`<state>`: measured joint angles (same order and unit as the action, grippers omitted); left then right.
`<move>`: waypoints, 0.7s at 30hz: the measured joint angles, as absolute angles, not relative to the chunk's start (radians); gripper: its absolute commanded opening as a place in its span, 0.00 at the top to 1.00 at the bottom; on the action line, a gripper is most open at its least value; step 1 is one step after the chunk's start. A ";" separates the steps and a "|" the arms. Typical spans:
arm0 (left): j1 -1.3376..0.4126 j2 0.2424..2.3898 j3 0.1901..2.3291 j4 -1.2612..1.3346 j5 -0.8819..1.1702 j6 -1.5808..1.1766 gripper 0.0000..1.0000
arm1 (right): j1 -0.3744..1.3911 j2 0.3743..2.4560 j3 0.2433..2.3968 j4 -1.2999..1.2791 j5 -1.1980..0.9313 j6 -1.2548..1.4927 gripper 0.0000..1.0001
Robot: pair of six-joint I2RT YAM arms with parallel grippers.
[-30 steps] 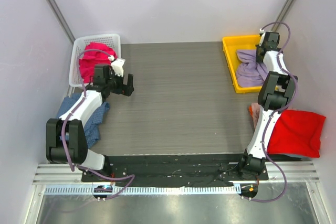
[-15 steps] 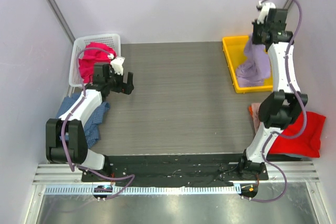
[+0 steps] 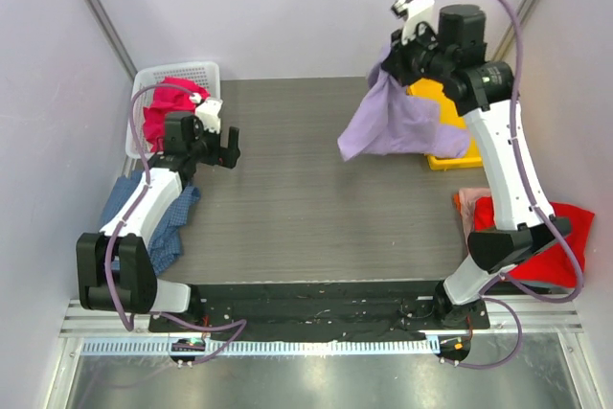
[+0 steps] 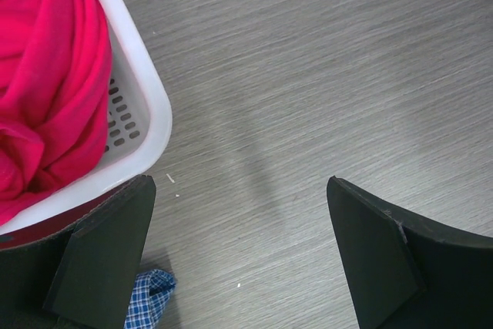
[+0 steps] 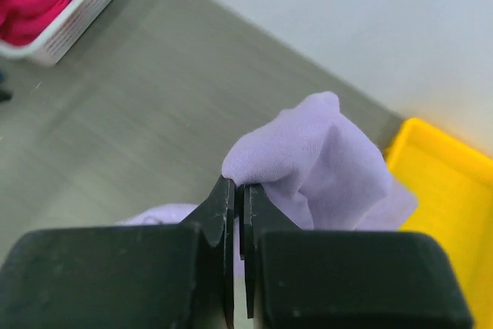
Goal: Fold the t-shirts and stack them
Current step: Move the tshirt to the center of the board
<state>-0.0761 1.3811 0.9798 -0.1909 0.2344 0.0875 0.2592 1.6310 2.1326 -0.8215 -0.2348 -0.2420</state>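
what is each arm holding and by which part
Right gripper: jaws shut on a bunched fold at the top of the hanging lavender t-shirt. Left gripper: jaws open, holding nothing.

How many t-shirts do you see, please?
4, maybe more hidden: lavender-purple t-shirt in right fingers; magenta-pink t-shirt in white mesh basket; blue checked t-shirt left; bright red t-shirt right.

Pale walls (image 3: 287,7) enclose a grey table (image 3: 316,208) — evenly lit.

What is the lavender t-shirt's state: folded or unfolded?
Unfolded: the lavender t-shirt hangs loose and crumpled from the shut right pincer.
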 measured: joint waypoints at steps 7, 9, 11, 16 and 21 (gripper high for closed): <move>-0.076 1.373 0.980 -0.191 0.224 0.088 0.00 | 0.461 1.652 1.937 -0.900 -0.285 -0.279 0.99; -0.076 1.373 0.980 -0.191 0.221 0.088 0.00 | 0.558 1.671 1.917 -0.916 -0.284 -0.290 0.99; -0.076 1.373 0.980 -0.191 0.218 0.088 0.00 | 0.653 1.690 1.917 -0.917 -0.278 -0.299 0.99; -0.076 1.373 0.980 -0.178 0.183 0.087 0.00 | 0.833 1.771 1.997 -0.921 -0.272 -0.302 0.99; -0.076 1.373 0.980 -0.150 0.069 0.086 0.00 | 0.930 1.869 2.041 -0.905 -0.275 -0.302 0.71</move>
<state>-0.0761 1.3731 0.9798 -0.1505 0.0692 0.0860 0.9302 1.8687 2.0415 -0.9047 -0.2749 -0.3019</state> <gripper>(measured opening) 0.996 0.050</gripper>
